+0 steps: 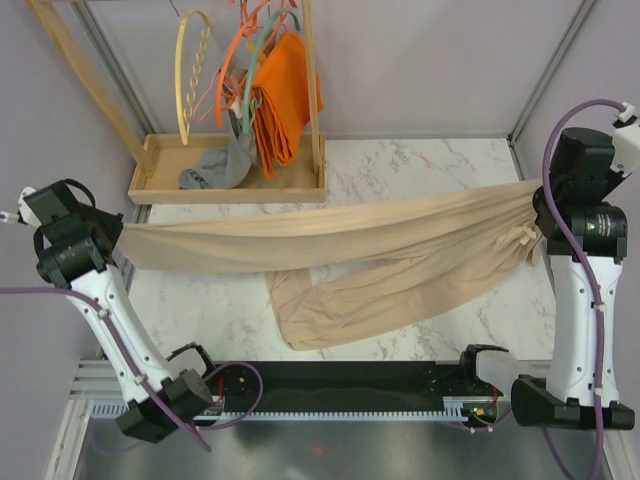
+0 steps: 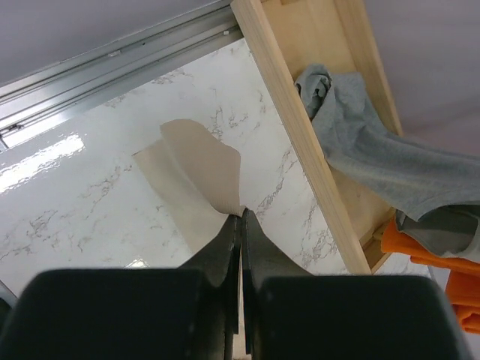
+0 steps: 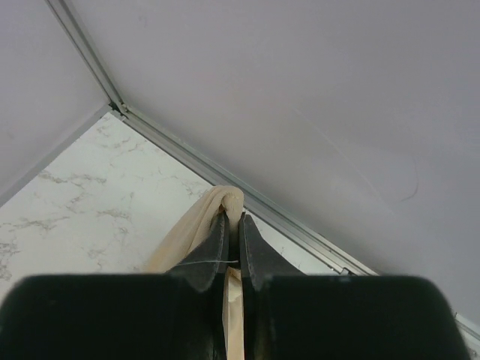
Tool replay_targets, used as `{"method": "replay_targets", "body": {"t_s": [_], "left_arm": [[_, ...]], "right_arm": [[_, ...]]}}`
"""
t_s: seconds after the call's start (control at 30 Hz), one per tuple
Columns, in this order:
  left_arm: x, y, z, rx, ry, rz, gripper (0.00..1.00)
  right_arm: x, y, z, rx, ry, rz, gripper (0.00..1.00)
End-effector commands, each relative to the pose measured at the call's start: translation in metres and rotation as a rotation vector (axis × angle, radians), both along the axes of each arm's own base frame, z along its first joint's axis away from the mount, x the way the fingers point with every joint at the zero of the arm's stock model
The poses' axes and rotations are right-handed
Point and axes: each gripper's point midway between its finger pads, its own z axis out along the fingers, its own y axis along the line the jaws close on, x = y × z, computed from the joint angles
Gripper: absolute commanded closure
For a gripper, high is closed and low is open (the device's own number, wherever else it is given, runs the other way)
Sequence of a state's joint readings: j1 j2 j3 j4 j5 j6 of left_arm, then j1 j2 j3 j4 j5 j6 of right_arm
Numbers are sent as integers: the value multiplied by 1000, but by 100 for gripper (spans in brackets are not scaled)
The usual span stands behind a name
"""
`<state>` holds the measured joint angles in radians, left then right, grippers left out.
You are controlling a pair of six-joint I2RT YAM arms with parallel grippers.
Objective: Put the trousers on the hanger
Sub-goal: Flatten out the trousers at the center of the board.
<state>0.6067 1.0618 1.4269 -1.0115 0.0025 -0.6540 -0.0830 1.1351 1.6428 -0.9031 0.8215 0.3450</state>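
The beige trousers (image 1: 330, 240) hang stretched across the table between my two arms, one leg taut and the other (image 1: 330, 305) sagging onto the marble. At the far left my left gripper (image 1: 122, 237) is shut on the leg's end, a beige flap (image 2: 199, 169) sticking out past its closed tips (image 2: 241, 217). My right gripper (image 1: 538, 232) at the far right is shut on the bunched waist (image 3: 229, 201), drawstring (image 1: 520, 238) dangling beside it. The pale yellow hanger (image 1: 192, 70) with its twisted bar hangs on the rack at the back left, apart from both grippers.
A wooden rack with a tray base (image 1: 230, 165) stands back left, holding orange hangers (image 1: 240, 50), an orange cloth (image 1: 285, 95) and a grey garment (image 1: 215, 168). The tray's wooden rail (image 2: 300, 127) runs close to my left gripper. Walls close in on both sides.
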Motion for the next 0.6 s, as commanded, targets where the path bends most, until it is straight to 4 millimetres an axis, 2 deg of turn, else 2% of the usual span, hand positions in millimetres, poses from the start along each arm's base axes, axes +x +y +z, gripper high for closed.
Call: {"method": "replay_targets", "body": {"t_s": [0.0, 0.03, 0.07, 0.1, 0.17, 0.2, 0.3, 0.4, 0.43, 0.5, 0.57], "left_arm": [[-29, -5, 5, 67, -38, 54, 98], [-33, -9, -4, 61, -29, 51, 98], [-37, -8, 2, 96, -57, 69, 98], [-53, -8, 8, 149, -73, 105, 98], [-67, -14, 4, 177, -85, 128, 98], [-81, -16, 12, 220, -118, 161, 98], [-102, -17, 16, 278, -141, 216, 98], [-105, -18, 16, 304, -137, 210, 98], [-101, -17, 6, 295, -112, 201, 98], [-91, -17, -4, 274, -101, 179, 98], [-75, -15, -32, 224, -43, 154, 98]], "right_arm": [[-17, 4, 9, 10, -90, 18, 100], [-21, 4, 2, 10, -77, 18, 100], [-28, 5, 1, 6, -81, 20, 100], [-42, 7, 9, 1, -125, 25, 100], [-56, 9, 7, -8, -141, 35, 100], [-71, 11, 14, -12, -184, 42, 100], [-93, 14, 12, -22, -221, 50, 100], [-93, 13, -8, -41, -159, 52, 100], [-87, 13, -22, -37, -114, 56, 100], [-69, 14, -39, -26, -55, 73, 100], [-47, 19, -58, -6, 6, 115, 100]]}}
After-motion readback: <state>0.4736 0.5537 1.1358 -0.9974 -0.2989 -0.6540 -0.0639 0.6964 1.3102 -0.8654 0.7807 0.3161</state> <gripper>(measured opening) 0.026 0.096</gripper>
